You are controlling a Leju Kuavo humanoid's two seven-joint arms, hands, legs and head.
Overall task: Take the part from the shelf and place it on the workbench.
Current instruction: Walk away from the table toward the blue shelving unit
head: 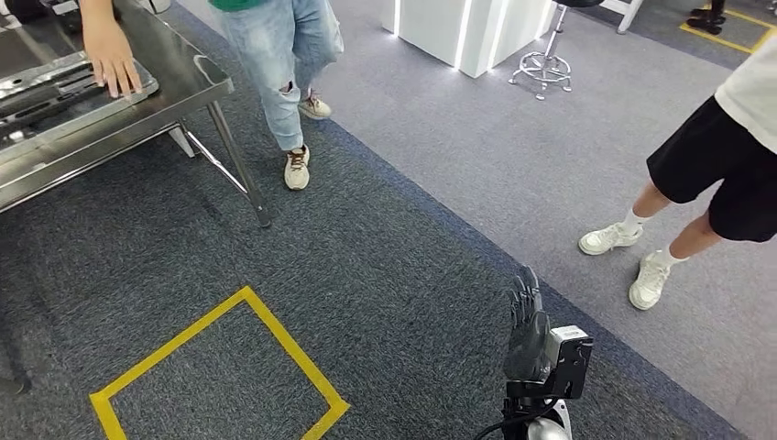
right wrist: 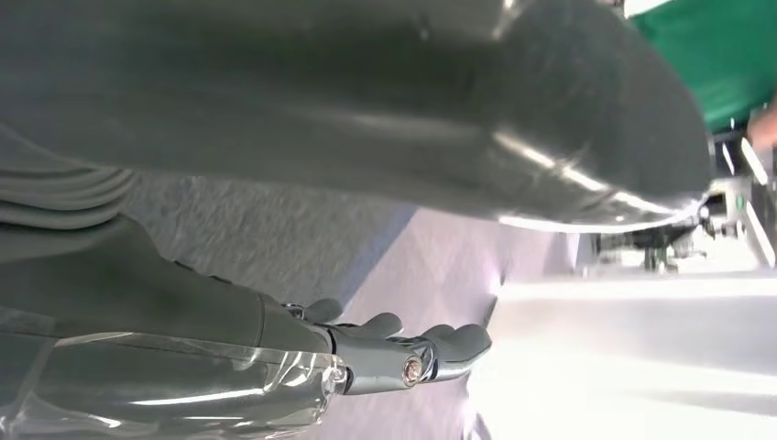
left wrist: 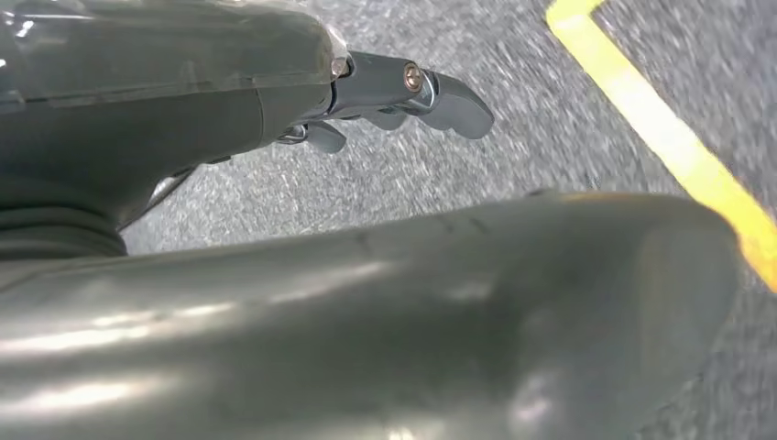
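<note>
Right hand point(head: 528, 323) is up over the carpet, fingers straight and apart, holding nothing. Left hand point(left wrist: 275, 302) hangs above the grey carpet beside the yellow tape line point(left wrist: 673, 147), fingers spread, nothing in it either. One part point(head: 64, 92), a metal piece, lies on the steel counter point(head: 197, 82) at far left, and a person's hand point(head: 112, 57) presses flat on it. Two people stand by, both cut off above the legs. One stool point(head: 547, 55) at the back. The part's detail is hard to make out
</note>
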